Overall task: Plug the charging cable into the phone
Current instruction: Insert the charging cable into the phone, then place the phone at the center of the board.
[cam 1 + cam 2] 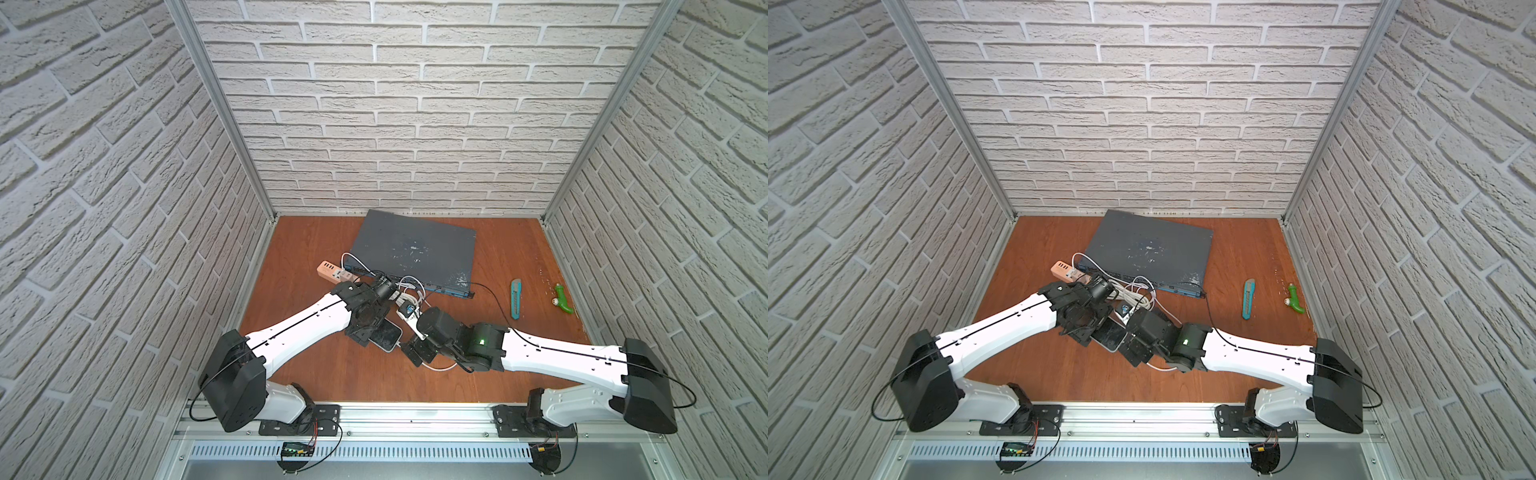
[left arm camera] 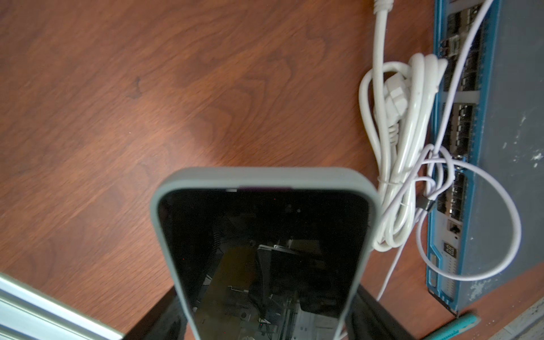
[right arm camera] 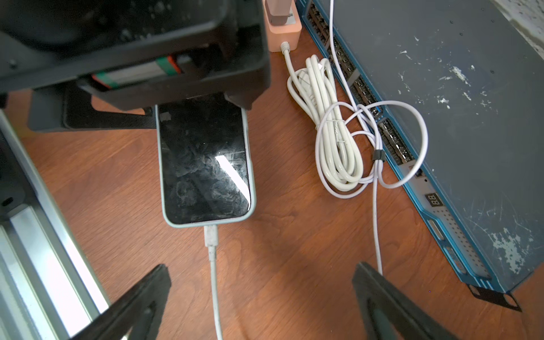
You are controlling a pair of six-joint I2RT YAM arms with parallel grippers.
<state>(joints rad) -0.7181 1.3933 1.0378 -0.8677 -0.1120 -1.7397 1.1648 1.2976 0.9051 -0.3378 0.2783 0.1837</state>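
"88" on the grey box display (image 3: 432, 200)

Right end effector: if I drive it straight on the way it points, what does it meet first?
Probably the charging cable at its plug, seated in the phone. The open right end effector straddles the cable; height above it is unclear.

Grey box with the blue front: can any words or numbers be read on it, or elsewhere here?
"88": on the two-digit display on the blue front of the network switch.
Its other front markings: too small to read.
No text visible on the phone, power strip or utility knife.
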